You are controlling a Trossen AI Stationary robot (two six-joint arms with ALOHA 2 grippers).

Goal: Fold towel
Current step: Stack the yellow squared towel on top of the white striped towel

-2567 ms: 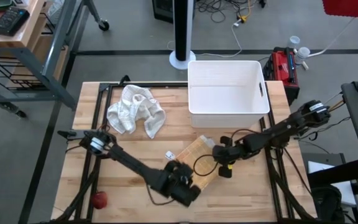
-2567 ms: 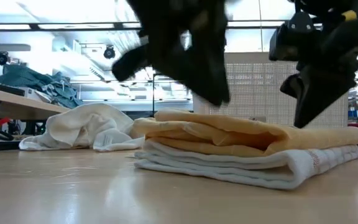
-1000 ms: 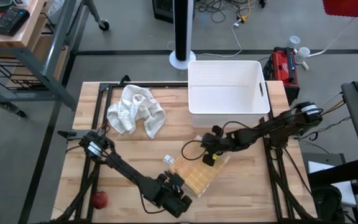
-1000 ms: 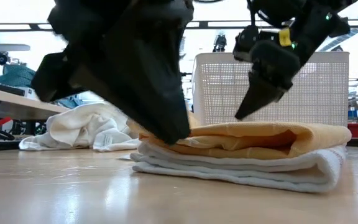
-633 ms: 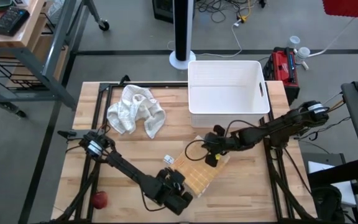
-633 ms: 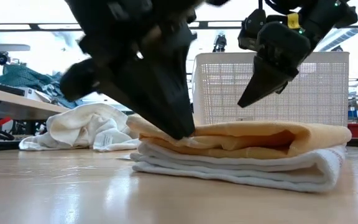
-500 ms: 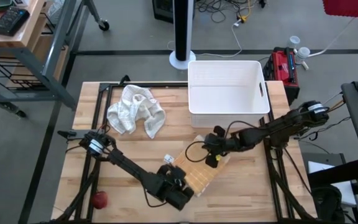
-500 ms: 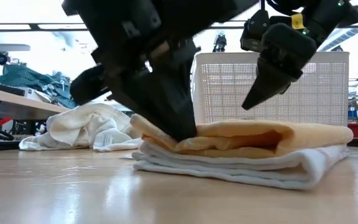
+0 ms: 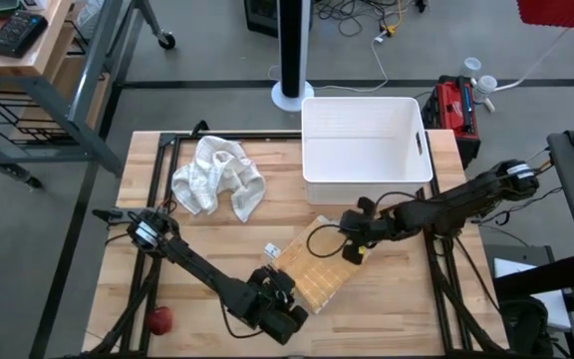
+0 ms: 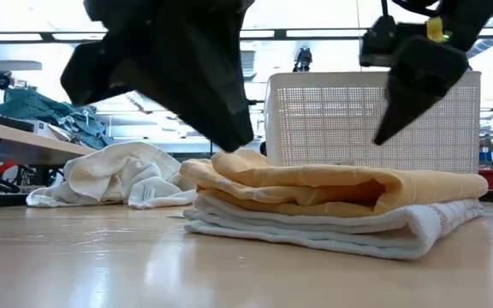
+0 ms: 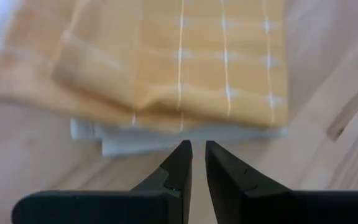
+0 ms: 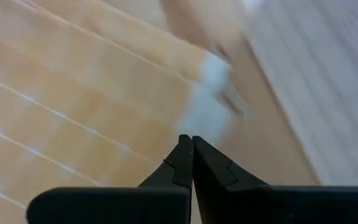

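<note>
Left gripper [image 11: 194, 149]: nearly closed, narrow gap, empty, above folded towel [image 9: 312, 274] edge | Right gripper [image 12: 192, 142]: fully closed, empty, over towel.

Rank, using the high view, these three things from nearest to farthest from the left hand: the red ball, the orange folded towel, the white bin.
1. Orange folded towel: just beside the left hand.
2. Red ball: at the table's front left corner.
3. White bin: at the table's far edge.
</note>
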